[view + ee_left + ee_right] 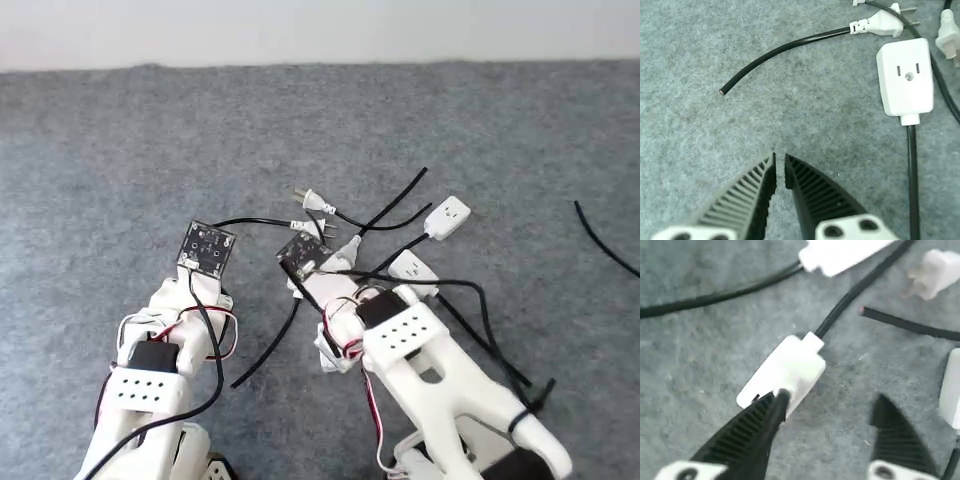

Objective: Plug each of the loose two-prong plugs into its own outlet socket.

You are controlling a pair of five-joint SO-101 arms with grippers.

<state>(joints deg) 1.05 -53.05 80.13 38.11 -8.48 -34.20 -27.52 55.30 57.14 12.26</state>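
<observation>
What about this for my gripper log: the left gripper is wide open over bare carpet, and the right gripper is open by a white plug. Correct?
No: the left wrist view shows the left gripper shut, not wide open. The rest holds, except that the right gripper is by a white outlet socket, not a plug.

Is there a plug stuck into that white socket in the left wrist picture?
No: the outlet socket lies face up with bare slots, and a two-prong plug lies loose beside it.

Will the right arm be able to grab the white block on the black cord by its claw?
Probably yes. The right gripper is open, one finger is right at the white block, and nothing covers it. The block sits off to that finger's side, so a small shift seems needed.
</observation>
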